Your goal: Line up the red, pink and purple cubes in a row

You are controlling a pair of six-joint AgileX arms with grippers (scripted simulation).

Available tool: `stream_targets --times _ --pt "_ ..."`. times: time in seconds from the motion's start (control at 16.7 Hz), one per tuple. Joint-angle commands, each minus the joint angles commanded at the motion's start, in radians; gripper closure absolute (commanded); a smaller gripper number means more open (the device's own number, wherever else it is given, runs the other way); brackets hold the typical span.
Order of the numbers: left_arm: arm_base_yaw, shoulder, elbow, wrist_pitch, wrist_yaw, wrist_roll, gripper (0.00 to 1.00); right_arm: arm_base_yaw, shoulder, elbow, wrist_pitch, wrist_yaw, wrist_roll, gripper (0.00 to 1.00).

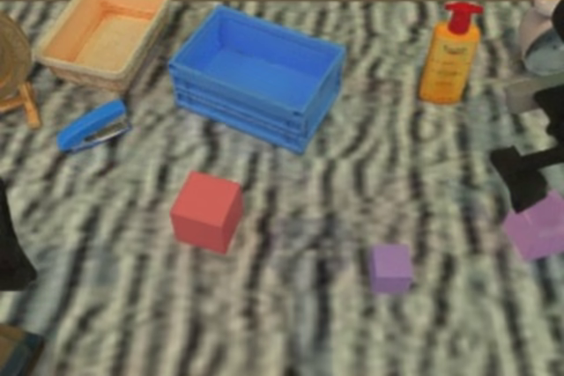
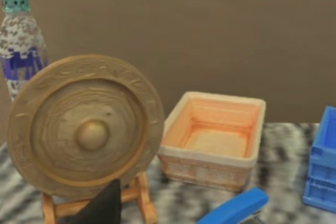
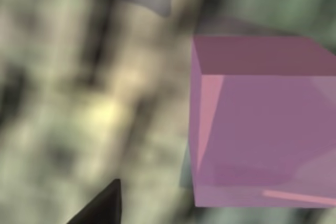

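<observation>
While matte, the pink cube [image 1: 538, 228] sits beside the right pincer [image 1: 529, 184].

overhead table view, two close wrist views

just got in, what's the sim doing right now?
The right hand is at the pink cube near the table's right edge; the right wrist view shows that cube up close, but whether it is gripped cannot be told. The red cube sits left of centre and the purple cube right of centre, both untouched and apart. No row yet. The left arm is parked at the left edge, its camera facing a gong and a basket.
</observation>
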Motion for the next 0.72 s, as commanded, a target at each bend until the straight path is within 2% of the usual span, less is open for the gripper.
stream_targets --times 0.3,0.72 --pt "0.000 0.000 0.000 0.000 0.000 0.000 0.00 0.003 0.024 -0.018 0.038 0.000 0.003 0.00" --pt "0.000 0.000 0.000 0.000 0.000 0.000 0.00 0.002 0.157 -0.150 0.311 0.001 0.004 0.00"
